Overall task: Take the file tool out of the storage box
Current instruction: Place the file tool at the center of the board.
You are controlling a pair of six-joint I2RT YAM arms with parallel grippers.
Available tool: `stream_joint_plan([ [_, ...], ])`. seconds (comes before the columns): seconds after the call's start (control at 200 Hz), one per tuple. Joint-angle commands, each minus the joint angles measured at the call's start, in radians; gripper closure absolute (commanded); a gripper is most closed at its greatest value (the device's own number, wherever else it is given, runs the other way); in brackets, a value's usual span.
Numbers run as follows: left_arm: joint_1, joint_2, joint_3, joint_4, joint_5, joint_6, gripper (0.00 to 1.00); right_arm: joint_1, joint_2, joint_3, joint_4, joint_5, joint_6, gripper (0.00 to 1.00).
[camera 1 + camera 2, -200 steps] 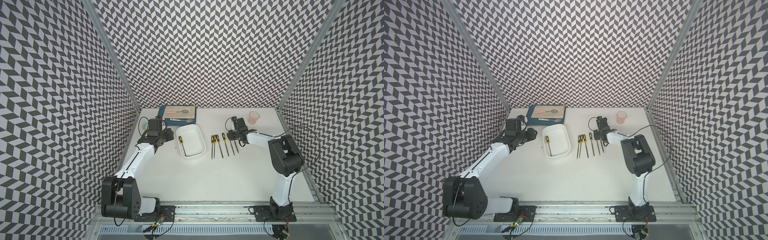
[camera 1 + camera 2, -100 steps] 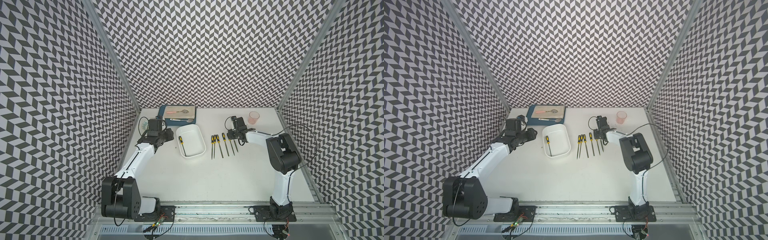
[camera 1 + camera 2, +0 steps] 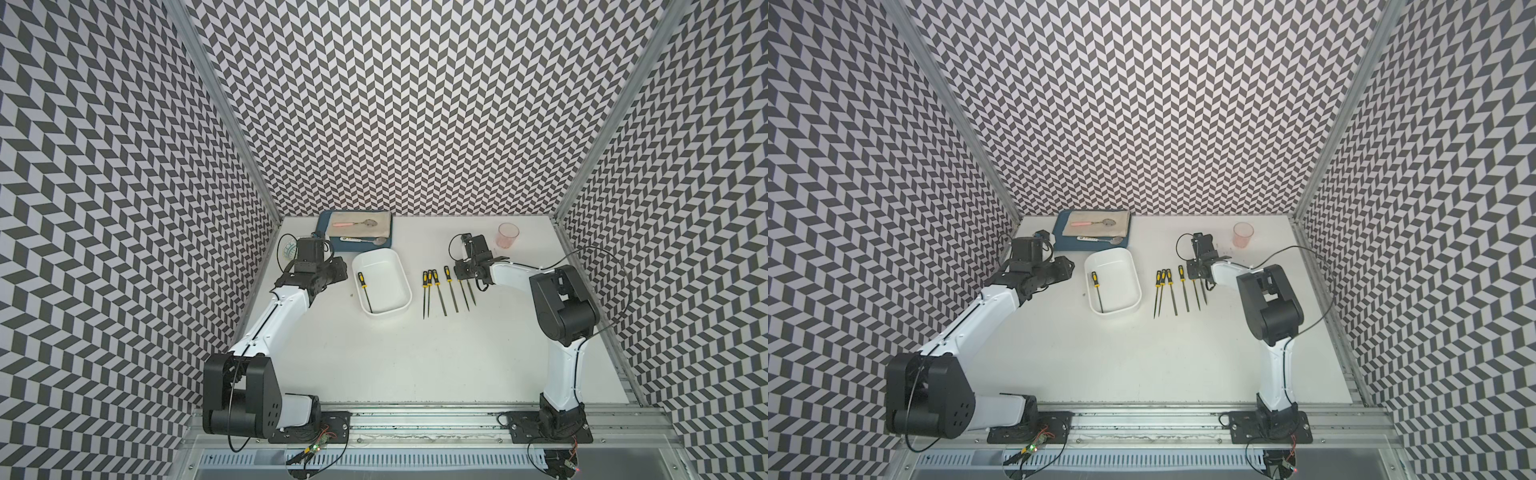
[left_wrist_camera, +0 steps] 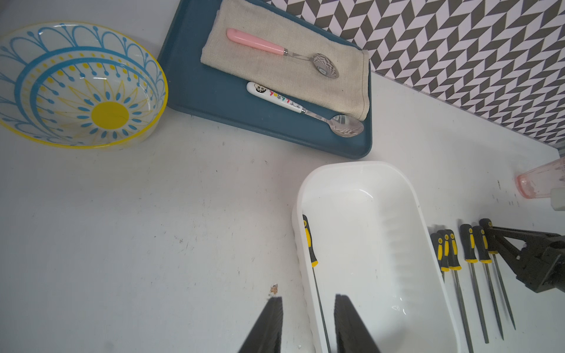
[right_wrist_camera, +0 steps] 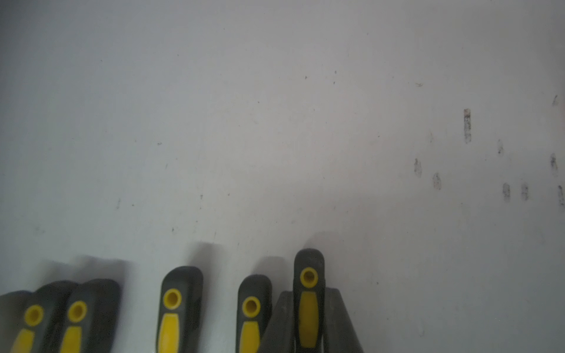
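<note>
On table (image 3: 415,353), R claw (image 5: 308,294) grips end file (image 5: 308,273).

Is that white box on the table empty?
No, one file tool with a black-and-yellow handle lies inside the storage box, along its wall.

File (image 3: 365,291) in storage box (image 3: 390,270); row of files (image 3: 448,275) just right of it

White arm links (image 3: 272,318), black joints (image 3: 561,307), seemingly thin black cables (image 3: 590,248).
</note>
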Motion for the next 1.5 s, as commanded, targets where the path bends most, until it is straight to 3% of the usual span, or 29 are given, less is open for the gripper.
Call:
stream_joint_plan([
  [0.0,-0.003,-0.004,0.021,-0.013,-0.012,0.008,0.66,-0.004,0.016,0.024,0.007,-0.003,-0.003,1.0],
  [0.621,-0.003,-0.012,0.023,-0.01,-0.01,0.01,0.66,-0.005,0.02,0.021,-0.002,-0.017,-0.003,1.0],
  [0.626,-0.003,-0.012,0.023,-0.009,-0.01,0.011,0.66,-0.005,0.021,0.022,-0.003,-0.021,0.029,0.63],
  [0.631,-0.003,-0.012,0.023,-0.008,-0.009,0.01,0.66,-0.005,0.021,0.022,-0.003,-0.023,0.035,0.57],
  [0.661,-0.003,-0.012,0.023,-0.006,-0.007,0.008,0.66,-0.005,0.018,0.022,-0.008,-0.026,0.043,0.48],
  [0.816,-0.003,-0.001,0.024,-0.009,-0.004,0.006,0.66,-0.005,-0.01,0.005,0.008,-0.025,0.054,0.39],
  [1.497,-0.003,-0.012,0.016,-0.002,-0.028,-0.001,0.66,-0.002,-0.186,0.077,-0.069,0.016,0.026,0.35],
])
